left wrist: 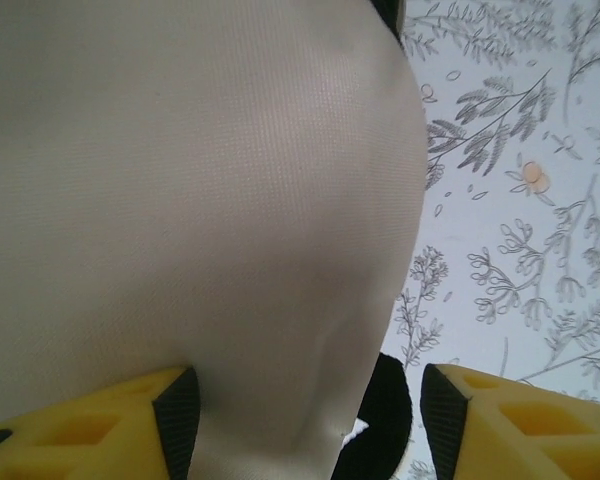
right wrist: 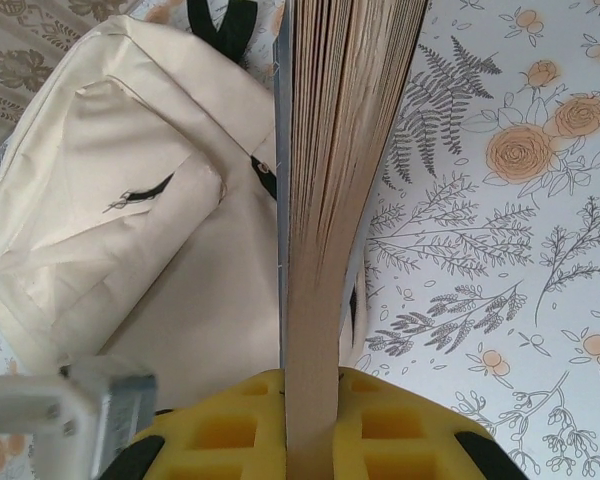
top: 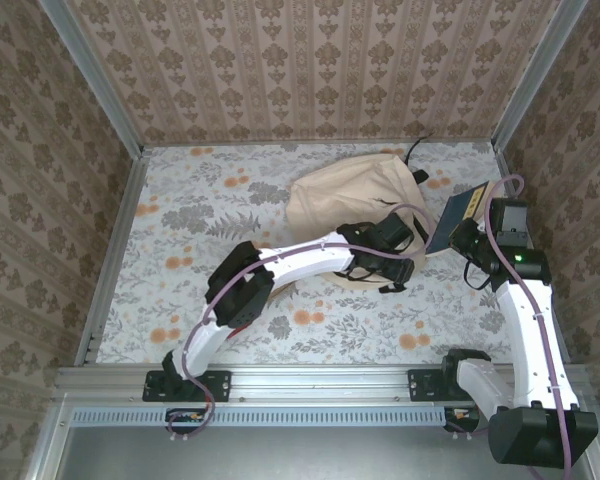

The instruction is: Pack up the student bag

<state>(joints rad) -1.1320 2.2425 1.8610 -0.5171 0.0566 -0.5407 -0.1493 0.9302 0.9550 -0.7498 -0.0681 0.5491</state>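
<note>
Bag: the student bag (top: 352,195) sat upper right of centre in the top view, lying on the floral table (top: 180,260). It was cream fabric, and its black strap (right wrist: 223,20) poked out at the top of the right wrist frame.
Left gripper: your left gripper (left wrist: 310,400) was down at the bag's near edge. The yellow fingers (left wrist: 90,430) stood apart at the bottom of the left wrist frame with a bulge of cream cloth between them. The left one was against the fabric and the right one was clear of it, so it was open with nothing pinched.
Right gripper: your right gripper (right wrist: 312,395) was clamped tight on a book (right wrist: 325,200), page edges facing the camera.
Book: in the top view it was tilted and off the table, just right of the bag.
</note>
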